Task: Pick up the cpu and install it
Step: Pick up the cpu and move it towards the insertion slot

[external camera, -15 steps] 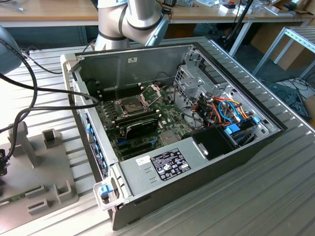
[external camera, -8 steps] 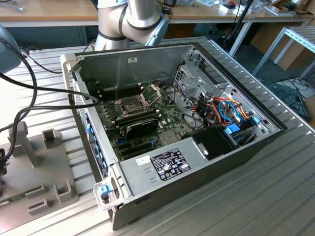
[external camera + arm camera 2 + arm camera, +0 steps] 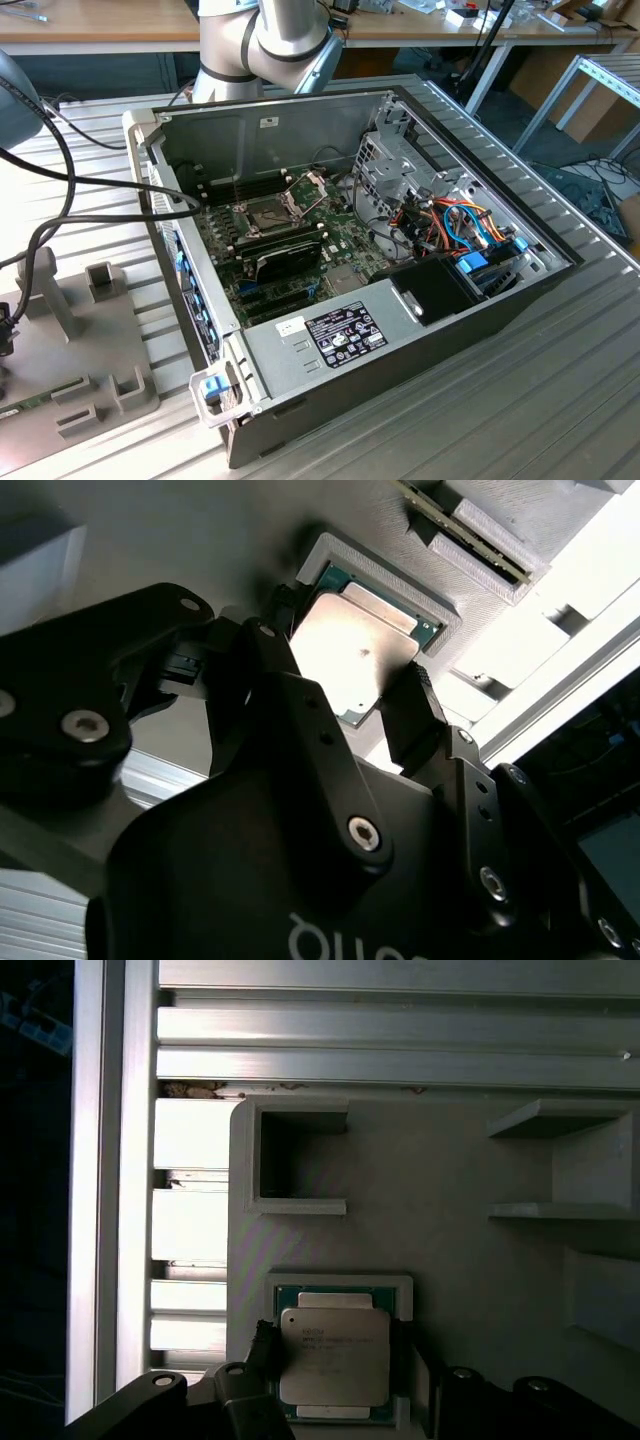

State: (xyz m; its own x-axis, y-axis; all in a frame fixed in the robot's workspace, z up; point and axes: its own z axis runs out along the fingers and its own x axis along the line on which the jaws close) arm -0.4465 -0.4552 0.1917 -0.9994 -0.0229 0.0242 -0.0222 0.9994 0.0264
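Note:
The cpu (image 3: 333,1355), a small square chip with a silver-grey metal top on a green board, lies in a shallow square recess of a grey fixture (image 3: 450,1260). In both wrist views my gripper (image 3: 340,1358) is right over it, open, with one black finger at each of two opposite sides of the chip. In the second wrist view the cpu (image 3: 362,658) shines brightly between the fingertips (image 3: 415,705) of my gripper (image 3: 350,658). One finger looks to be at the chip's edge and the other stands slightly off it. The chip still rests in its recess.
In the exterior view an open computer case (image 3: 420,330) holds a motherboard with a dark socket (image 3: 268,212) and its raised metal retention frame (image 3: 308,185). The grey fixture (image 3: 90,340) with upright blocks lies on the exterior view's left. Cables (image 3: 60,200) hang over it.

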